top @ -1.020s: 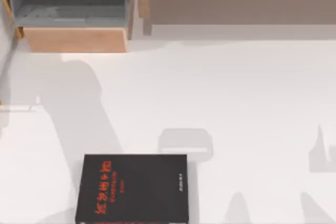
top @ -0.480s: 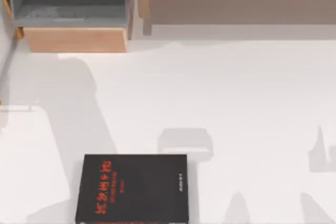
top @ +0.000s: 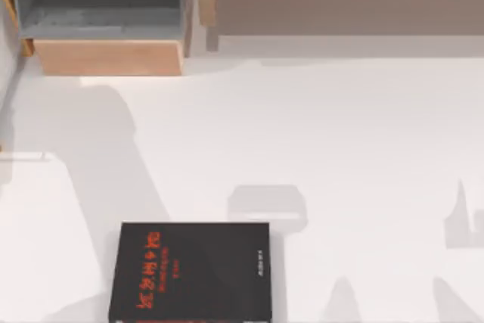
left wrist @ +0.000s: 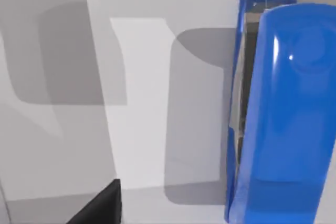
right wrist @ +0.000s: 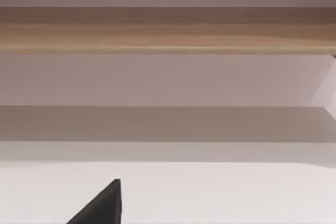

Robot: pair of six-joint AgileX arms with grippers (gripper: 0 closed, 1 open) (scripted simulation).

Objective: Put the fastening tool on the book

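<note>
Lying apart: book (top: 190, 271), fastening tool (left wrist: 286, 114)

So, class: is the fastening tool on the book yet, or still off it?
Off it. The book's black cover lies bare in the top view. In the left wrist view the blue fastening tool rests on a pale surface.

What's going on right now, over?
Left end effector close above the blue tool, tool on the table, not yet gripped. Book bare, near table's front edge. Nothing in the way.
</note>
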